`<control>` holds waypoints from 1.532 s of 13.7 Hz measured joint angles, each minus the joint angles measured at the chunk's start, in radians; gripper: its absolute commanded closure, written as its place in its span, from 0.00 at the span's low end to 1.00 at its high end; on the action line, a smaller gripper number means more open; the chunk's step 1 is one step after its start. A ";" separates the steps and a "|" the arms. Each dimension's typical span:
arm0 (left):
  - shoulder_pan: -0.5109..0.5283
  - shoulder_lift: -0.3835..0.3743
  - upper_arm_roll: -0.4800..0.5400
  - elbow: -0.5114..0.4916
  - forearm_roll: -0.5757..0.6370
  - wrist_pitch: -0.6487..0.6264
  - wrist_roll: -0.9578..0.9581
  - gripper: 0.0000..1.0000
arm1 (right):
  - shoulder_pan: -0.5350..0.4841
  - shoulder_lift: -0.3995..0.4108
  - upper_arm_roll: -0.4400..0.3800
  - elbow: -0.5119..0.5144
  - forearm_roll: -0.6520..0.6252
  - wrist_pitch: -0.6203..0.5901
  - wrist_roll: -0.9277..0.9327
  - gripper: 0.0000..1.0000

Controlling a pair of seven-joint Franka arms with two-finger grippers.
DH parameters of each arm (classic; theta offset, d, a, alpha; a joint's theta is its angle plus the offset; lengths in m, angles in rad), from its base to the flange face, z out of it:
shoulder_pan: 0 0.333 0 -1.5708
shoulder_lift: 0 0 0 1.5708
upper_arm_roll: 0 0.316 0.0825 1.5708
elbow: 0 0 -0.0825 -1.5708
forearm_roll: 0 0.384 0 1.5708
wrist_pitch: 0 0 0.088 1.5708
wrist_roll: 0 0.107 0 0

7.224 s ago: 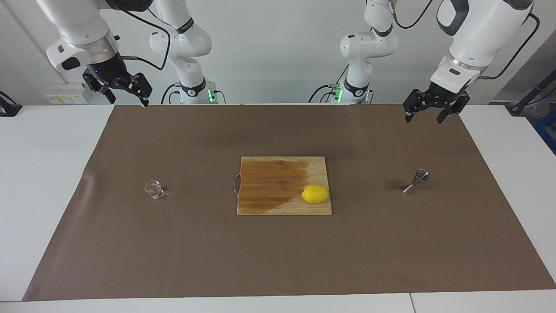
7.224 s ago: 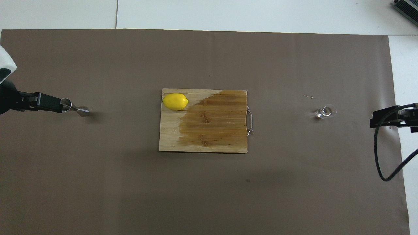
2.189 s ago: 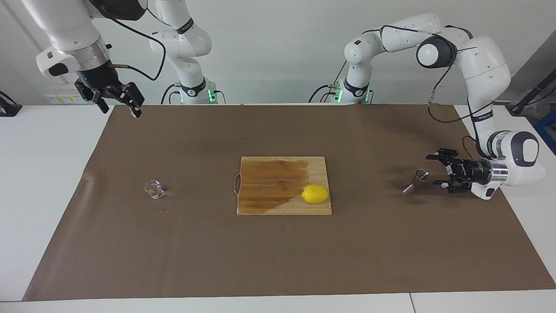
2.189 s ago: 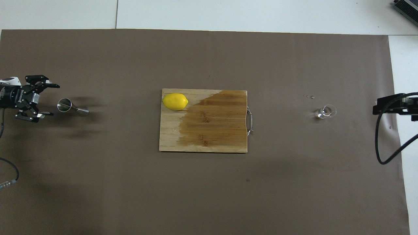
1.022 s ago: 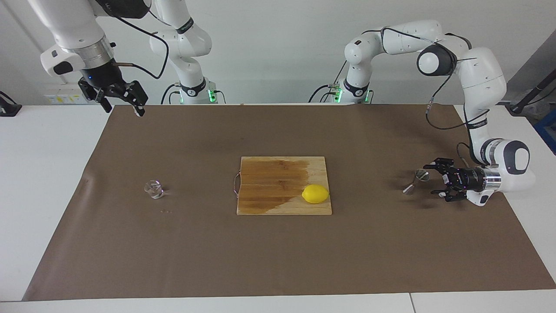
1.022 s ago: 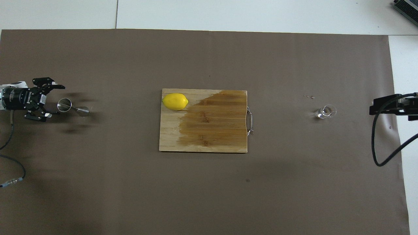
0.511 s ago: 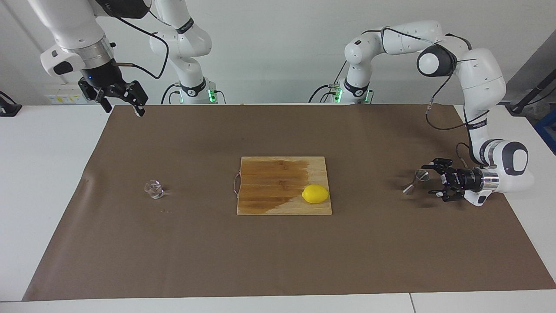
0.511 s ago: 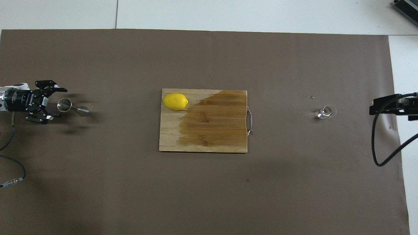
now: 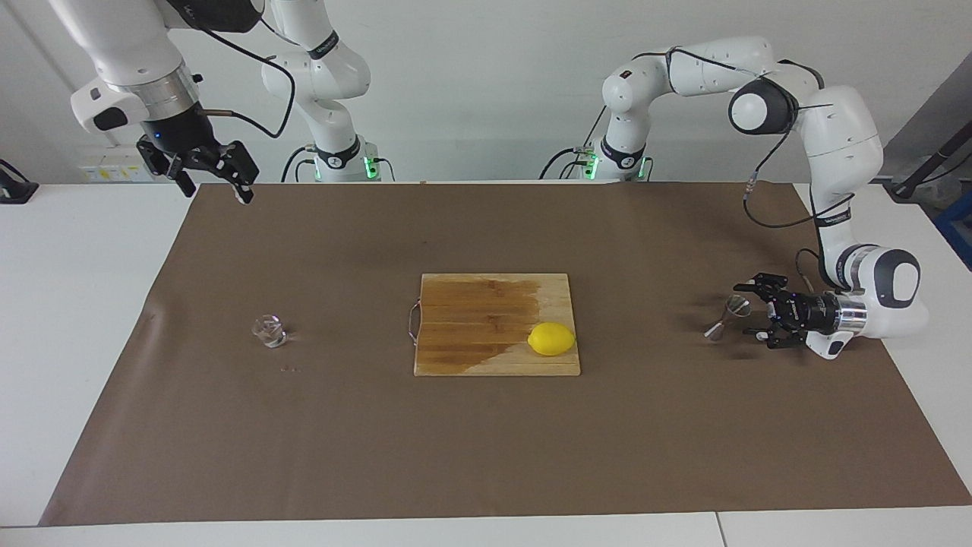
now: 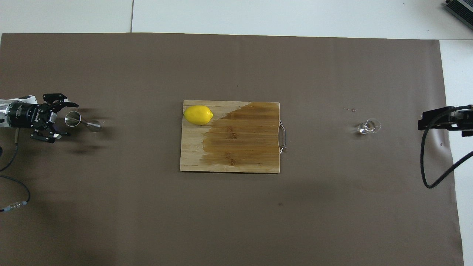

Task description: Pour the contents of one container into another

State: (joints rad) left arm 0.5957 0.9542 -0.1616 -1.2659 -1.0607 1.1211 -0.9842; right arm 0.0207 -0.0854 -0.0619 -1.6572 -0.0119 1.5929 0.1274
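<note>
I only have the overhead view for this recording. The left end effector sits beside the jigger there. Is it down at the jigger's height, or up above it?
Observer: Down low. The facing view shows the left end effector turned sideways just above the mat, level with the jigger, open, not shut on it.
Operator: And the right one? I see only a black sliver.
Observer: The right end effector hangs open, high over the mat's corner, far above the glass cup; that arm waits.

A robotics lab — two white robot arms [image 9: 835, 114] bolted along the top of the frame, cables [image 10: 430, 162] trailing at the edges, a bare white wall [image 9: 486, 76], a white surface [image 9: 83, 304] under brown paper [image 9: 486, 456].
</note>
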 measured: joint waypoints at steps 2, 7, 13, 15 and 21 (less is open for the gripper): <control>0.000 0.000 -0.003 0.000 0.000 -0.001 0.000 0.00 | 0.000 0.000 0.000 0.000 0.000 0.000 0.000 0.00; 0.000 0.001 -0.005 -0.001 0.000 -0.001 0.000 0.00 | 0.000 0.000 0.000 0.000 0.000 0.000 0.000 0.00; 0.001 0.002 -0.010 -0.011 0.000 -0.001 0.000 0.00 | 0.000 0.000 0.000 0.000 0.000 0.000 0.000 0.00; 0.001 0.002 -0.017 -0.011 0.000 -0.001 0.000 0.03 | 0.000 0.000 0.000 0.000 0.000 0.000 0.000 0.00; 0.006 0.002 -0.022 -0.011 0.000 0.000 0.008 0.16 | 0.000 0.000 0.000 0.000 0.000 0.000 0.000 0.00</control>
State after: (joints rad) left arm 0.6016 0.9563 -0.1839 -1.2769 -1.0603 1.1210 -0.9762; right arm 0.0207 -0.0854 -0.0619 -1.6572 -0.0119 1.5929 0.1274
